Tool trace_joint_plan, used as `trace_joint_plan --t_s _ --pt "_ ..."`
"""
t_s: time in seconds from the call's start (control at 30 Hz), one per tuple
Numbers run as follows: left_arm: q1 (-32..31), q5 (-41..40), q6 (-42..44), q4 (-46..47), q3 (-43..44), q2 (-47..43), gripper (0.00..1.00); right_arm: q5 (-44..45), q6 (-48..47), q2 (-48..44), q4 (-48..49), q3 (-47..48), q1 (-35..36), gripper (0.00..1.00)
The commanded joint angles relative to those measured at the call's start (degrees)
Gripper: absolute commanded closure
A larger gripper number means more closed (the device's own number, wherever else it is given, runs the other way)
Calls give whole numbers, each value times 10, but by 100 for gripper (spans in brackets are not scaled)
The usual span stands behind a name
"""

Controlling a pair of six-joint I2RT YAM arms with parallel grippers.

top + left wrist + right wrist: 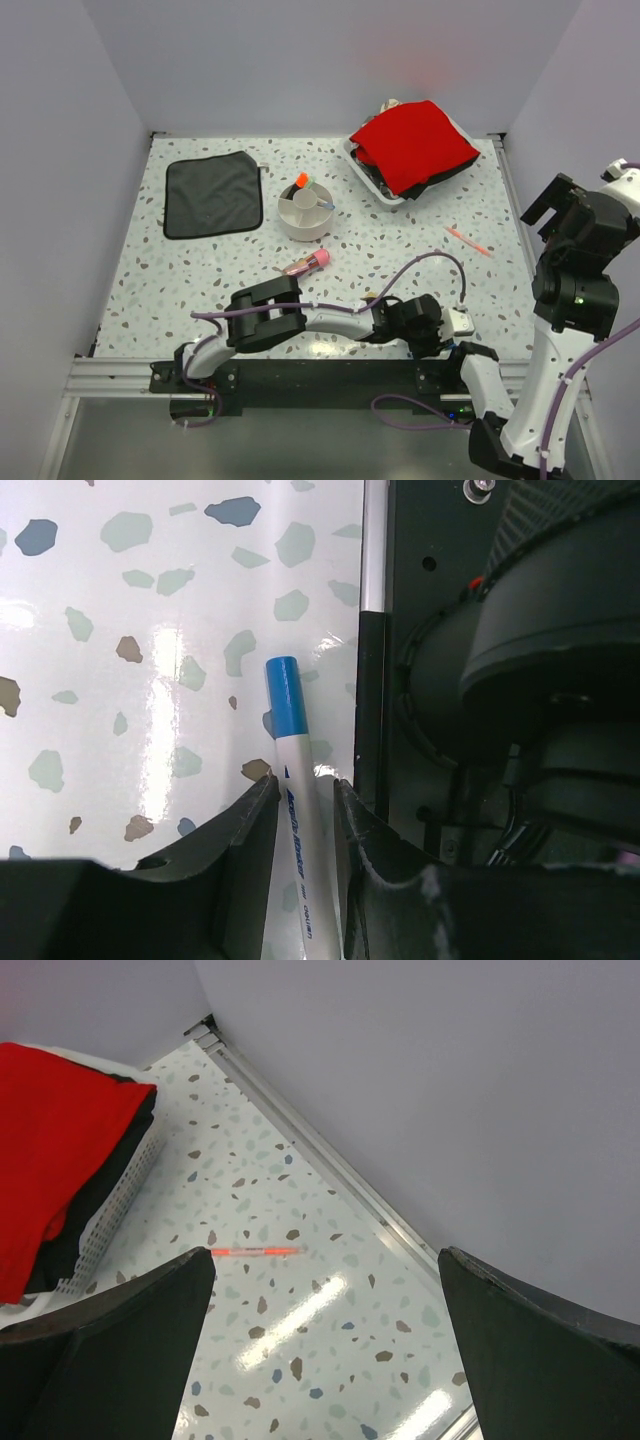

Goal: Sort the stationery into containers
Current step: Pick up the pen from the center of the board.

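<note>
A white pen with a blue cap (283, 695) lies on the table by the near rail, next to the right arm's base. My left gripper (305, 785) straddles its barrel, with the jaws close on both sides and a sliver of table still showing beside one finger (360, 830). From above, the left gripper (457, 322) is low at the near right. The off-white divided bowl (305, 222) holds an orange-capped highlighter (301, 181). A pink-capped tan stick (309, 263) lies in front of the bowl. My right gripper (325, 1255) hangs wide open, high above a thin orange pen (255, 1251).
A black cloth (212, 193) lies at the back left. A white tray (365, 170) with red cloth stands at the back right. The thin orange pen (468, 240) lies to the right. The metal rail (372, 540) and dark arm base (520, 680) crowd the left gripper.
</note>
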Motion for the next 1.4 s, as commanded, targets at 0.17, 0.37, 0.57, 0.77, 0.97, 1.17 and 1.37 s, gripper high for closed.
trace_joint_plan --t_s 0.17,0.37,0.57,0.77,0.97,1.17,1.37 --pt "0 -22 57 -116 35 55 68 -12 -3 -7 4 -4 -5 2" --pt "0 -57 101 -174 44 69 69 -17 -7 -13 7 -5 -5 2" --pt "0 -53 108 -196 21 77 78 -22 -6 -22 9 -16 -5 2" --pt "0 -25 121 -224 25 87 97 -26 -3 -19 17 -20 -5 2" --pt "49 11 163 -226 -2 -13 100 -20 -1 -4 29 2 -5 2" --pt "162 73 193 -245 3 -151 100 -21 -1 5 43 16 -5 2" --pt "253 169 192 -182 26 -248 100 -40 -32 20 47 26 -5 2"
